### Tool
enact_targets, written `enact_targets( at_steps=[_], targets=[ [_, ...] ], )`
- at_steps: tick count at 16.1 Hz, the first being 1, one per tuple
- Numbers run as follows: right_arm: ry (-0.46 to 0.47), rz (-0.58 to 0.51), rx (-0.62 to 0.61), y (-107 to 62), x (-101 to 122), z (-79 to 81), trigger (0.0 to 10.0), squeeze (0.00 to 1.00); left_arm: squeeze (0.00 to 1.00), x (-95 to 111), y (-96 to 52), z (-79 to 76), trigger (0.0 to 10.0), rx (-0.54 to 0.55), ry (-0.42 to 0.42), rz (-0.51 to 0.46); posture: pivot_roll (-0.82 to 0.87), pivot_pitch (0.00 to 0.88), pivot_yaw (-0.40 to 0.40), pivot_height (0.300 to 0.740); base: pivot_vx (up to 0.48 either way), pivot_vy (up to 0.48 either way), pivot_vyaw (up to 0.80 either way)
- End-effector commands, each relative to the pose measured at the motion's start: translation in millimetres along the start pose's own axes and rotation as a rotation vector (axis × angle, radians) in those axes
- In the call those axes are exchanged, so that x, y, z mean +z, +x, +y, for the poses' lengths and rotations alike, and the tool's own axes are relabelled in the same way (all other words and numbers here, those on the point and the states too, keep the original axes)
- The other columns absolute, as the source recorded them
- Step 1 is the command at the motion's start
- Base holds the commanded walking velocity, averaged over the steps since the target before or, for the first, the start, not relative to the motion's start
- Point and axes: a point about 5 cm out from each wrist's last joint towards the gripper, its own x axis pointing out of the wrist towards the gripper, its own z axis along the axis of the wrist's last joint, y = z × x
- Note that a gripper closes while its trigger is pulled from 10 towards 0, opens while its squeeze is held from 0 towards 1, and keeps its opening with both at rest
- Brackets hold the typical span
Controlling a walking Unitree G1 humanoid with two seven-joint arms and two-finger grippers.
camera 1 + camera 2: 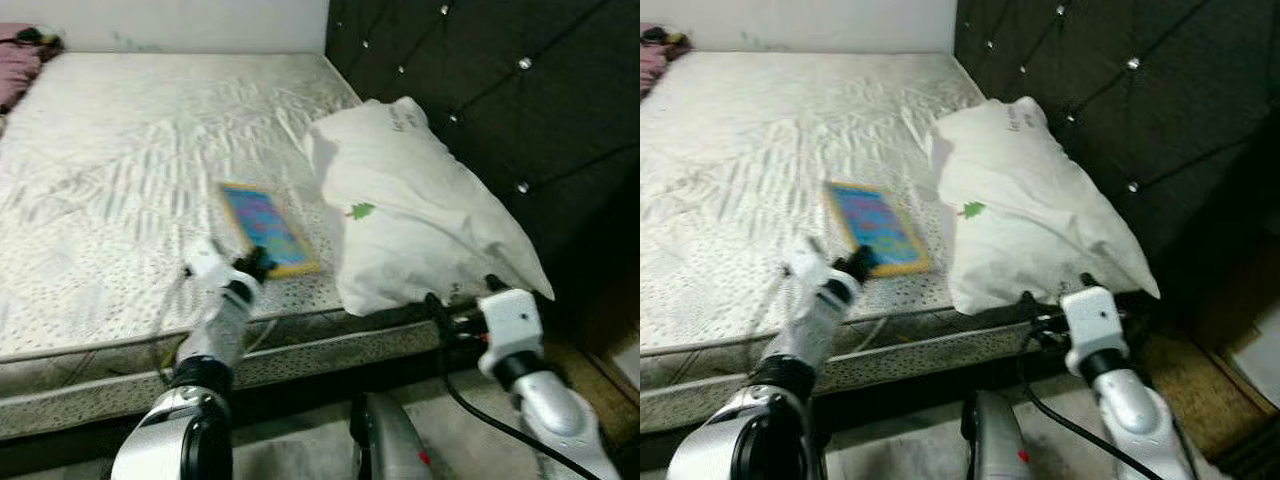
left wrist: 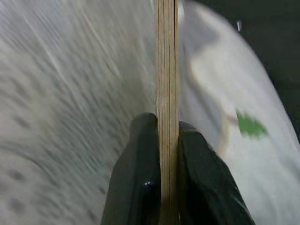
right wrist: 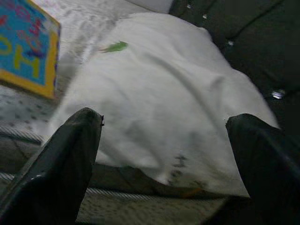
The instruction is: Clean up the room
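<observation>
A flat board book (image 1: 266, 228) with a blue cover and yellow border hovers just above the near part of the bare mattress (image 1: 120, 160). My left gripper (image 1: 256, 264) is shut on its near edge; in the left wrist view the book's thin edge (image 2: 167, 93) runs between the two black fingers (image 2: 140, 178). A white pillow (image 1: 415, 205) with a small green mark leans against the dark headboard at the bed's right corner. My right gripper (image 3: 164, 154) is open just in front of the pillow's (image 3: 159, 108) lower edge, not touching it.
The dark tufted headboard (image 1: 500, 90) rises on the right. Pink bedding (image 1: 18, 60) lies at the mattress's far left corner. The bed's side rail (image 1: 320, 345) runs across in front of me, with floor below. A black cable (image 1: 480, 410) hangs along my right arm.
</observation>
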Motion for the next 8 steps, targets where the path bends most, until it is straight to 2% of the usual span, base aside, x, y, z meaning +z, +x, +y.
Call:
enact_targets(
  at_steps=[1, 3, 4, 8],
  targets=[
    [-0.016, -0.001, -0.012, -3.9, 4.4, -7.7, 10.0, 0.0, 0.0, -2.0, 5.7, -15.0, 10.0, -0.049, -0.017, 0.034, -0.26, 0.055, -0.09, 0.55, 0.0, 0.0, 0.0],
    [-0.029, 0.009, -0.01, -6.1, 6.3, -11.0, 10.0, 0.0, 0.0, -18.5, 5.2, -11.6, 10.0, -0.005, 0.007, 0.15, -0.27, 0.06, -0.097, 0.55, 0.0, 0.0, 0.0],
    [-0.026, 0.012, 0.002, -6.6, 7.0, -10.5, 10.0, 0.0, 0.0, -19.7, 5.1, -10.5, 10.0, 0.004, -0.007, 0.163, -0.27, 0.061, -0.099, 0.55, 0.0, 0.0, 0.0],
    [-0.052, 0.014, 0.022, -5.0, 7.4, -9.2, 10.0, 0.0, 0.0, -11.5, 1.0, 14.1, 10.0, 0.11, 0.073, 0.194, -0.26, 0.059, -0.103, 0.55, 0.0, 0.0, 0.0]
  ],
)
